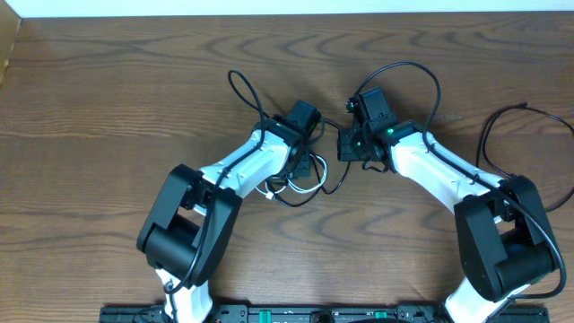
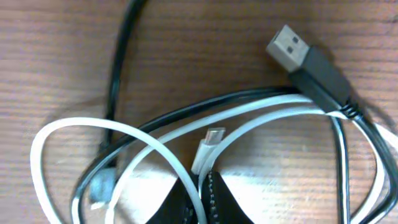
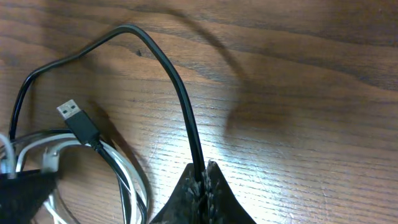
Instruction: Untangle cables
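While each gripper is clamped on a cord, the tangle itself lies between the two arms on the wooden table (image 1: 108, 81). The left gripper (image 2: 200, 194) has its fingers pressed together on the white cable (image 2: 81, 122) just behind its small white plug (image 2: 208, 144). The right gripper (image 3: 204, 183) is closed on the black cable (image 3: 165, 62), which rises from the fingers, arcs over and drops back into the coil. From the right gripper the coil lies toward the left arm's side, with the black cable's USB-A plug (image 3: 76, 115) resting on its upper edge. The coil sits right at the left gripper, so the left arm is the nearer one. White and black loops run side by side, their long axis roughly across the table from one arm to the other. Freeing them probably calls for the left gripper to draw its white cable away, while the right gripper anchors the black strand.
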Motion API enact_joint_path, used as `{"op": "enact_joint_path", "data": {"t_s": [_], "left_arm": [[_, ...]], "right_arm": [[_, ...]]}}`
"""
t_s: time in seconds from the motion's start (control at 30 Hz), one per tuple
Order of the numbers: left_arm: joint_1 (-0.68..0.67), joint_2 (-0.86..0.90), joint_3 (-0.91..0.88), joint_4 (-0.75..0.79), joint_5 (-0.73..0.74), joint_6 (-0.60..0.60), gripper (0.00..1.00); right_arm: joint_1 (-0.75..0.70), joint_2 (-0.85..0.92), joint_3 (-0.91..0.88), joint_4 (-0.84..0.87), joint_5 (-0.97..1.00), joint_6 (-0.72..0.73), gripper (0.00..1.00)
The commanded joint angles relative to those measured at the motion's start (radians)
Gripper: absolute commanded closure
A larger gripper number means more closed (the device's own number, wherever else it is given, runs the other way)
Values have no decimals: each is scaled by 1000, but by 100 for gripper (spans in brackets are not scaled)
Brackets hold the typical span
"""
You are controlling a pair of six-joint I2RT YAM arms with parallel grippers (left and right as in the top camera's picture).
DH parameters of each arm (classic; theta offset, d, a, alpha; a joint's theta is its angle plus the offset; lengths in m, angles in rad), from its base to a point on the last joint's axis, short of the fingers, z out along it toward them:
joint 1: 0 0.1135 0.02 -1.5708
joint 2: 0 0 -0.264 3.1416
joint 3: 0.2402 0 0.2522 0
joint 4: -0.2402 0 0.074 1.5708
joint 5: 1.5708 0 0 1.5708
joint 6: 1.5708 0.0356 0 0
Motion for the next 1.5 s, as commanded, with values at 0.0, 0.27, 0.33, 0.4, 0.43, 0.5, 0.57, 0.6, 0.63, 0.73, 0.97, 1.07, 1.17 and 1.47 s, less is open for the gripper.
{"op": "enact_joint_path", "data": {"t_s": [0.0,0.27,0.33,0.4,0.43,0.5,0.57,0.6,0.63,0.73,0.97,1.07,1.17,1.47], "left_arm": [[28,-104,21,-6,-14,21,93],[73,-291,21,6,-14,26,92],[89,-333,21,13,-14,40,92],[107,-376,21,21,-14,43,92],[119,-398,21,26,-14,43,92],[138,-431,21,37,-14,43,92],[163,-471,21,54,-14,43,92],[174,-488,21,62,-14,43,92],[185,-505,21,71,-14,43,92],[221,-555,21,100,-14,43,92],[311,-635,21,146,-14,43,92],[341,-639,21,142,-14,43,92],[349,-633,21,131,-14,43,92],[349,-581,21,101,-13,43,92]], "right_arm": [[-3,5,-8,-1,35,-13,99],[-3,5,-8,-2,56,-13,99],[-3,5,-8,-2,56,-13,99],[-3,5,-8,-2,56,-13,99],[-3,5,-8,-2,56,-13,99],[-3,5,-8,-2,56,-13,99],[-3,5,-8,-2,56,-13,99],[-3,5,-8,-2,56,-13,99],[-3,5,-8,-1,56,-13,99],[-3,5,-8,-2,57,-13,99],[-3,5,-8,-1,57,-13,99],[-3,5,-8,-1,56,-13,99],[-3,5,-8,-1,56,-13,99],[-3,5,-7,0,56,-13,99]]}}
